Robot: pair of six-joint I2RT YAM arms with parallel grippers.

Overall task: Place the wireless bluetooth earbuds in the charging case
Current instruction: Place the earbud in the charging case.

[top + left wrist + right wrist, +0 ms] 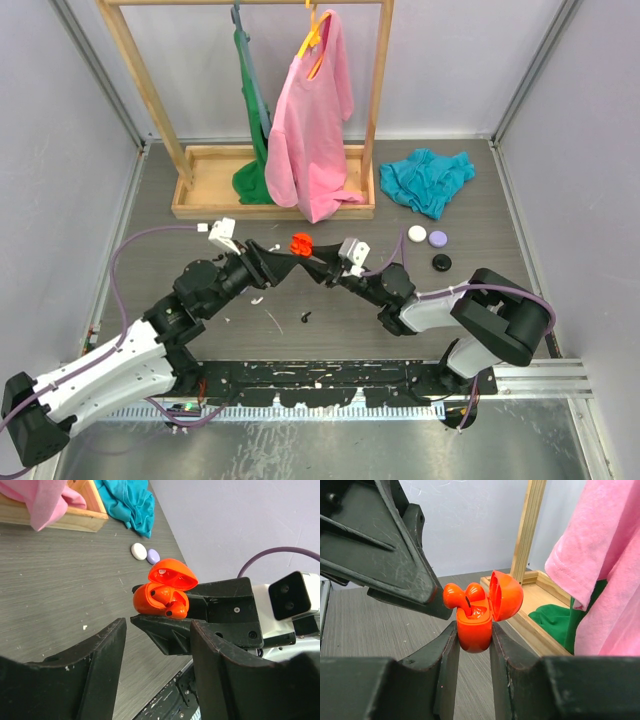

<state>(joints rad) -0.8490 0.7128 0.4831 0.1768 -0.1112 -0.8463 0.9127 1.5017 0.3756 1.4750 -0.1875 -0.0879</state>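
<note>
My right gripper [472, 630] is shut on the body of a red-orange charging case [474, 632] and holds it above the table with its lid [506, 595] swung open. Two red earbuds sit in it; one [475, 591] is down in its well, the other [454, 596] sticks up and leans out to the left. The case also shows in the left wrist view [150, 602] and the top view [300, 243]. My left gripper [160, 627] is open and empty, just beside the case, one finger [395, 565] close to the protruding bud.
White [417, 233], lilac [437, 238] and black [442, 262] cases lie at the right. A small black piece [305, 317] and white scraps lie near the front. A teal cloth [428, 180] and a wooden rack [210, 205] with hanging pink and green garments stand behind.
</note>
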